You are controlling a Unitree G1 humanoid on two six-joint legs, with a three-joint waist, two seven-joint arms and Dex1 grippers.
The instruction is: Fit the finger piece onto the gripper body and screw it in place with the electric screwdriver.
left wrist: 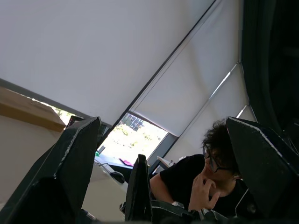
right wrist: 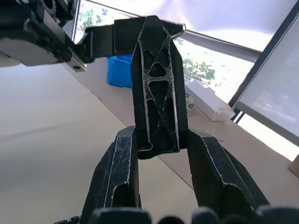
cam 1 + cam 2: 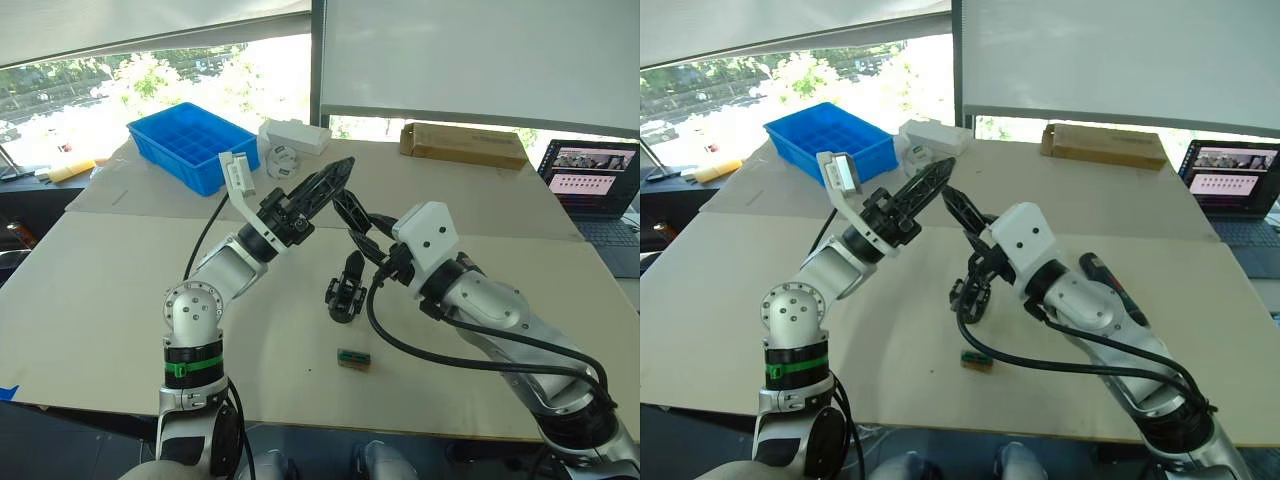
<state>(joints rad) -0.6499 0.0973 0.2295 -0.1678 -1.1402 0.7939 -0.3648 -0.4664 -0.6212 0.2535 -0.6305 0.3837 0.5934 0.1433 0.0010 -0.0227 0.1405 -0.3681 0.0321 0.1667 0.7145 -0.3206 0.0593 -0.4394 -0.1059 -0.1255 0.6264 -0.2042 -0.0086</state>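
— Where is the finger piece?

— In the right gripper (image 2: 159, 140): its two black fingers pinch the base of the finger piece (image 2: 158, 88), whose pointed end sticks out beyond the fingertips. Both arms are raised over the middle of the table (image 3: 110, 300), and the piece's tip meets the left gripper (image 3: 335, 180) in mid-air.

— And the left claw?

— Spread — in its own wrist view the two fingers (image 1: 70, 163) stand wide apart with the piece's tip rising between them, touching neither that I can see.

— The gripper body?

— Standing on the table at the centre, directly below the raised grippers: the gripper body (image 3: 345, 290) is a squat black block with one finger pointing up. A small green-topped block (image 3: 353, 359) lies near it at 6 o'clock.

— The electric screwdriver?

— Lying flat at about 3 o'clock of the body, half hidden behind the right arm; the electric screwdriver (image 3: 1105, 278) shows its reddish marking. A blue tray (image 3: 190, 140) sits at 11 o'clock.
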